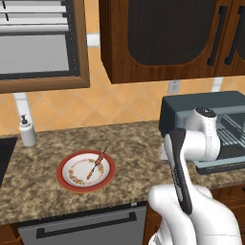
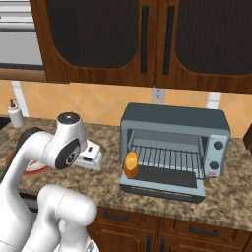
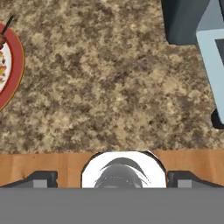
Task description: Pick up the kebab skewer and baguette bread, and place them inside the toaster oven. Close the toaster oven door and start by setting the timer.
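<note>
Hand [image 3: 112, 177] wide open and empty, two dark fingertips [image 3: 41, 178] spread far apart, hovering over bare speckled tabletop [image 3: 105, 78] between plate and oven. Judged as mid-task: bread delivered, skewer yet to fetch. Next move probably a swing toward the red-rimmed plate [image 1: 64, 179], then a descent with jaws set across the thin stick, not along it; narrow target, so careful centring needed, and a low pinch near the plate's surface without scraping it.

Nearer the front edge of the tabletop, kebab skewer [image 1: 97, 162] lying flat on the plate, thin dark stick angled from lower left to upper right, reddish-brown chunk towards its upper right, orange chunk apart from it at the lower left end, bare tip poking past the far rim.

Farther back and to the right, toaster oven [image 2: 174, 118] boxy and blue-grey, toaster oven door [image 2: 162, 189] dropped fully open and lying level. Baguette bread [image 2: 131, 165] short, golden-orange, standing at the left end of the opening, by the front of the wire rack [image 2: 167, 158]; whether on the rack or on the door cannot be told. Two round knobs [image 2: 218, 145] on the right panel, untouched as far as can be judged.
</note>
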You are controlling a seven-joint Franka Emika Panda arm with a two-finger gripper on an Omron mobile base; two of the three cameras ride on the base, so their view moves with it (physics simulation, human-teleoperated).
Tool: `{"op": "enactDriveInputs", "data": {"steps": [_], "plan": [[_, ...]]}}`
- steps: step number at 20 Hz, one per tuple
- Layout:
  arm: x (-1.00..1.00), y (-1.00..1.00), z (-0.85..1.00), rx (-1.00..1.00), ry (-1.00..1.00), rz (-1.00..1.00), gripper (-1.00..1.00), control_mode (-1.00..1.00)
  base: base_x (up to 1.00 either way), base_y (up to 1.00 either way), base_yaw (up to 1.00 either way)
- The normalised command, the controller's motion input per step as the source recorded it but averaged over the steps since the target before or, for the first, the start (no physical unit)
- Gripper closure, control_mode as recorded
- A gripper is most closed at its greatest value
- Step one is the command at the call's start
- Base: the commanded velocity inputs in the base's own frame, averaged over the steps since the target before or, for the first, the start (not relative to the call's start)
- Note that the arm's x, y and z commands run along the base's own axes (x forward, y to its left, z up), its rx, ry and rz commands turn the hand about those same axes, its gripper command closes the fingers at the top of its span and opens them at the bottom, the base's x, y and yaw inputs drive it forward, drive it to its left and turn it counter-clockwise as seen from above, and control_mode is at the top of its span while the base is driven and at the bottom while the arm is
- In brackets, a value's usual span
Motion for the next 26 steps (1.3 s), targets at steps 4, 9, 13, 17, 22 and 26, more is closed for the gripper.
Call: {"op": "enactDriveInputs", "data": {"steps": [4, 9, 13, 17, 22, 26], "plan": [[0.42, 1.0, 0.06, -0.01, 0.04, -0.21, -1.0, -1.0, 0.0, 0.0, 0.0], [0.74, 1.0, 0.0, -0.04, 0.05, -0.15, -1.0, -1.0, 0.0, 0.0, 0.0], [0.89, 1.0, -0.17, -0.05, 0.19, -0.06, -1.0, -1.0, 0.0, 0.0, 0.0], [0.72, 0.97, -0.33, -0.01, 0.23, 0.0, -1.0, -1.0, 0.0, 0.0, 0.0], [0.65, 0.92, -0.16, 0.0, 0.17, -0.01, -1.0, -1.0, 0.0, 0.0, 0.0], [0.32, 0.62, -0.4, 0.0, 0.04, -0.04, -1.0, -1.0, 0.0, 0.0, 0.0]]}}
